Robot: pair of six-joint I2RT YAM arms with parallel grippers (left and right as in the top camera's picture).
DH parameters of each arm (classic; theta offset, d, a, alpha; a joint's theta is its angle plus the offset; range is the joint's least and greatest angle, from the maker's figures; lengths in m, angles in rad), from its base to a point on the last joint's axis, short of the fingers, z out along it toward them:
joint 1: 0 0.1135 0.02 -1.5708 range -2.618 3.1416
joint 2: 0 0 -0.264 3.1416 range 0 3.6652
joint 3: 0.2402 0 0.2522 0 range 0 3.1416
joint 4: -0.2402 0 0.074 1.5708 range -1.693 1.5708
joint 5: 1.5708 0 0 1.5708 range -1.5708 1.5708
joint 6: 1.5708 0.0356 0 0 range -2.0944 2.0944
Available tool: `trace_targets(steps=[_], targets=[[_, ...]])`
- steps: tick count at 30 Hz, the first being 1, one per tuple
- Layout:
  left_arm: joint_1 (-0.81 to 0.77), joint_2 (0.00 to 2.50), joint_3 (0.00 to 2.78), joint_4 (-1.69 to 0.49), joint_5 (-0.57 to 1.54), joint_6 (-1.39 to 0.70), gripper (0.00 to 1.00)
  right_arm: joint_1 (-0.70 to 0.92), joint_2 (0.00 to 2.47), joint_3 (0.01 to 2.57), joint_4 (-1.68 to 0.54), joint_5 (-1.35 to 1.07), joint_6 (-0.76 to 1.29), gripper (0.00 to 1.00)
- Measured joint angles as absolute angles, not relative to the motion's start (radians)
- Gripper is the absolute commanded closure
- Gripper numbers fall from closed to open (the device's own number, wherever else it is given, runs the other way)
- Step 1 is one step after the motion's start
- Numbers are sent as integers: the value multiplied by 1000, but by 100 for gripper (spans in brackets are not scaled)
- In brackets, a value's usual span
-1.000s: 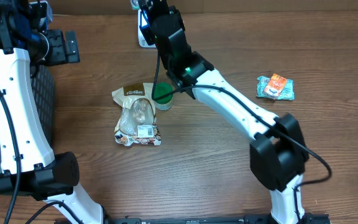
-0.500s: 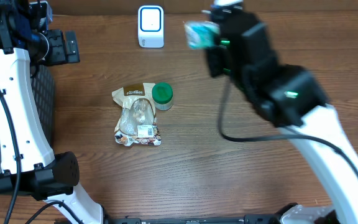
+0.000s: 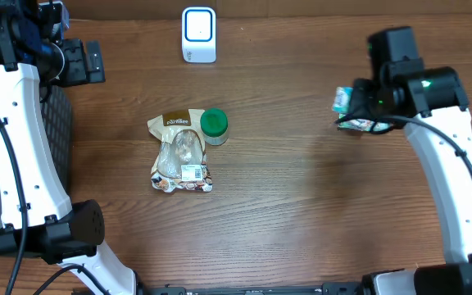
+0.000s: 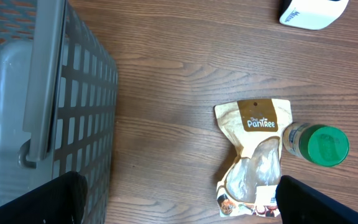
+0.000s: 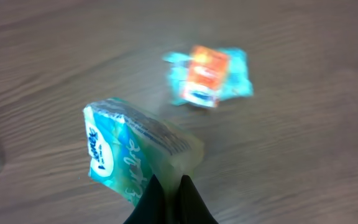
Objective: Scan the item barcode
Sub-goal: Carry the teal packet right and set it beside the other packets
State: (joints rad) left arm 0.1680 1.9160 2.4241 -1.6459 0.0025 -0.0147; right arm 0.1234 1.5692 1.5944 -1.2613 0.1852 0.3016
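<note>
There is one white scanner point(image 3: 198, 34), one brown snack pouch point(image 3: 180, 152) and one green-capped bottle point(image 3: 214, 124). Two soft packets: one teal tissue pack point(image 5: 132, 158), one orange-labelled packet point(image 5: 210, 76). One grey basket point(image 4: 82, 112).

Teal tissue pack point(image 5: 129, 155) hangs pinched at one corner, well apart from white scanner point(image 3: 198, 34).

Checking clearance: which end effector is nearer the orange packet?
Right. The right end effector, gripping a tissue pack, is close by the orange packet; the left end effector is far across the table, beside the basket.
</note>
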Motion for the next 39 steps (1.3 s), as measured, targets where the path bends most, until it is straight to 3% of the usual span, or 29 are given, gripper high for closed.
trace_targets(steps=[11,21,22,23,24,25,35,39], targets=[[168,1916,2424,-1646,2,-15,1,-79,1575,1267,-925,115,339,96],[168,1916,2424,-1646,2,-15,0,-114,1576,1161,-921,94,340,95],[168,1916,2424,-1646,2,-15,0,-119,1576,1160,-921,93,341,89],[168,1916,2424,-1646,3,-15,0,-124,1576,1159,-919,93,346,75],[168,1916,2424,-1646,3,-15,0,-127,1576,1159,-916,93,351,32],[168,1916,2424,-1646,3,-15,0,-131,1576,1158,-910,90,350,0],[168,1916,2424,-1646,3,-15,1,-133,1576,1158,-841,-107,325,0],[168,1916,2424,-1646,3,-15,1,-121,1579,1201,-888,-205,292,5]])
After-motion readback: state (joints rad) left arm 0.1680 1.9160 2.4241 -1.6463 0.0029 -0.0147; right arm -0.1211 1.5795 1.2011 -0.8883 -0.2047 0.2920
